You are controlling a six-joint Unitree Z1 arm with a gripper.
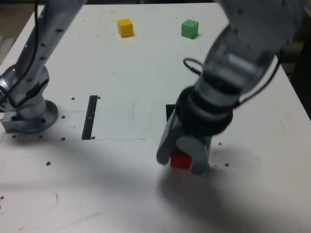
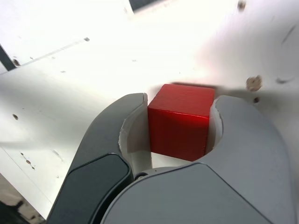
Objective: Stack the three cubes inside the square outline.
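Note:
My gripper is shut on the red cube, which sits low over the white table towards the front. In the wrist view the red cube is clamped between the two grey jaws of the gripper, touching both. Far back on the table stand the yellow cube and, to the exterior view's right of it, the green cube, both apart and free. Just behind the gripper, only a black corner of the square outline shows; the rest is hidden by the wrist.
A thin black strip lies on the table at the exterior view's left of centre. The arm's base is bolted near the left edge. A black cable loops off the wrist. The table has small screw holes.

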